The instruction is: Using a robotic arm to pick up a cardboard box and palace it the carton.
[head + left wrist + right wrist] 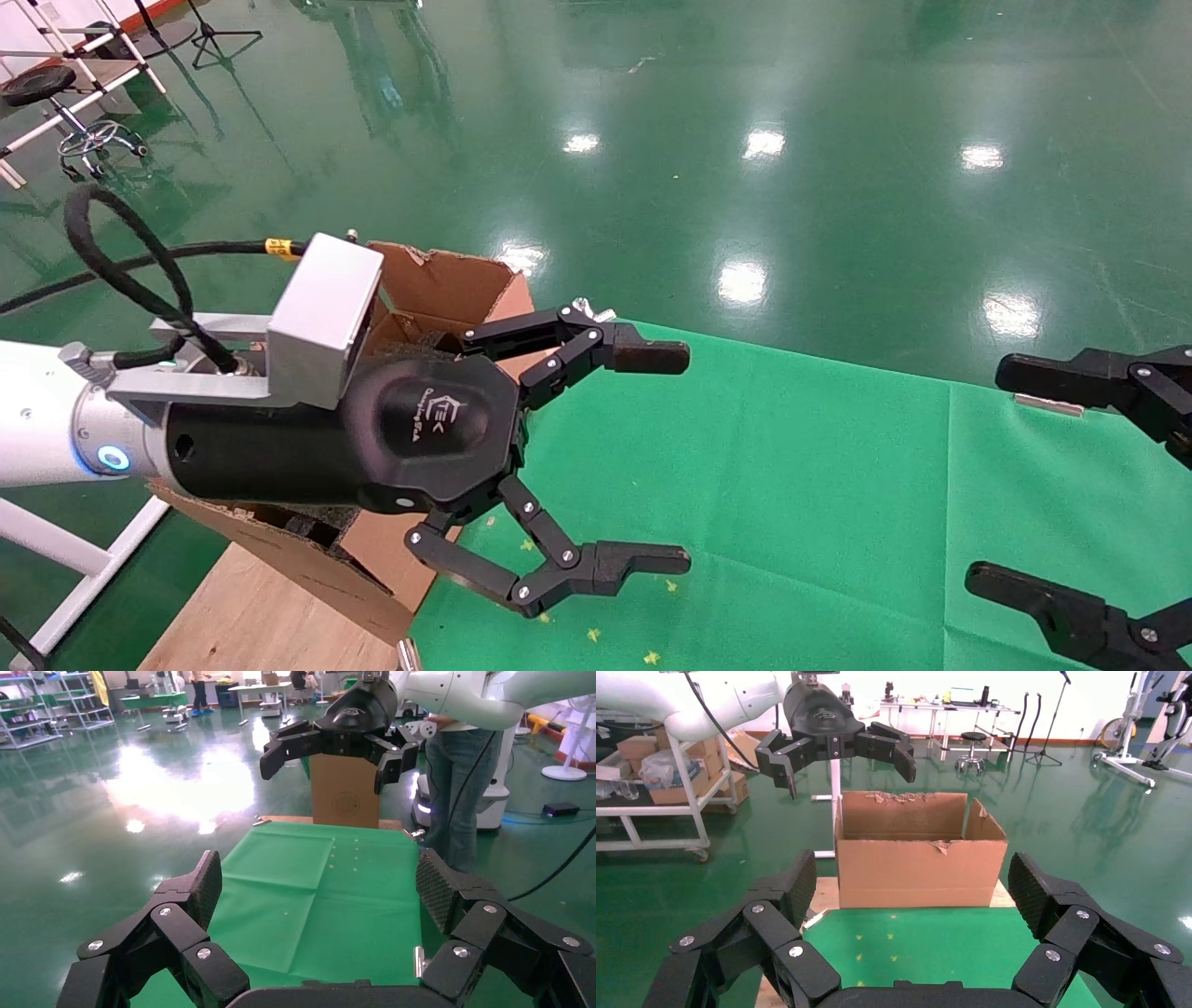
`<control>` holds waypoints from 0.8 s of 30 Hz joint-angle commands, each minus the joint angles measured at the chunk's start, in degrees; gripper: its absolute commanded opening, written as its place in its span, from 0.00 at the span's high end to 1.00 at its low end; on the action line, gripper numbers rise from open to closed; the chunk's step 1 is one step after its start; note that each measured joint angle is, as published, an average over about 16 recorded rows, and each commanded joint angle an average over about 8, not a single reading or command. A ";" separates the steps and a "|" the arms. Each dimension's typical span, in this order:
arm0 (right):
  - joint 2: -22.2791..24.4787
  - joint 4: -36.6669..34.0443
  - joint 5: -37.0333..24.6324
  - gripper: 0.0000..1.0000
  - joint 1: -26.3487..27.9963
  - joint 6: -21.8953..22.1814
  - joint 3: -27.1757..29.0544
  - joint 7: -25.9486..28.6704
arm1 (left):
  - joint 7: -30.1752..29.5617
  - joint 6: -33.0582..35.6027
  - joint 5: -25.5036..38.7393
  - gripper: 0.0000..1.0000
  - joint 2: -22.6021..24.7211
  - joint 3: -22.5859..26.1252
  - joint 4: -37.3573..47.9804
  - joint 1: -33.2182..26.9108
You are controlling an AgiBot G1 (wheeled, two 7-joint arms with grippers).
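Nearest the robot on the left, a strip of bare wooden board (251,615) runs along the worktop's left edge, beside the green cloth (792,485) that covers the rest of the worktop. The carton (447,280) stands on that board, its long side facing the cloth and its torn flaps up. The carton is open. Something dark shows inside it at the near end and under the gripper body, but most of the inside is hidden by the arm.

The robotic arm (37,419) reaches in from the left and hangs over the carton, with the silver camera block (326,321) on top. The left gripper (684,457) pokes out past the carton's long side over the cloth. Its jaws are spread wide with nothing between them.

The right gripper (987,475) sits over the worktop's right edge, well apart from the left one. It points back toward the carton, jaws likewise spread wide and bare.

In the left wrist view a brown box (344,801) stands upright on a wooden strip beyond the cloth's far end. It has a round mark on its face, and the right gripper is in front of its top. I cannot tell whether this is the slim cardboard box. No other view shows it, and neither gripper holds it.

Farther off, a stool (42,84) stands on the shiny green floor (838,93).
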 commanded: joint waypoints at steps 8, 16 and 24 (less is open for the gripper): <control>0.00 0.00 0.00 0.00 0.00 0.00 0.00 0.00 | -0.07 -0.25 0.40 0.00 0.03 0.26 0.36 -0.29; 0.00 0.00 0.00 0.00 0.00 0.00 0.00 0.00 | -0.11 -0.34 0.56 0.00 0.06 0.36 0.50 -0.40; 0.00 0.00 0.00 0.00 0.00 0.00 0.00 0.00 | -0.13 -0.39 0.64 0.00 0.07 0.40 0.56 -0.46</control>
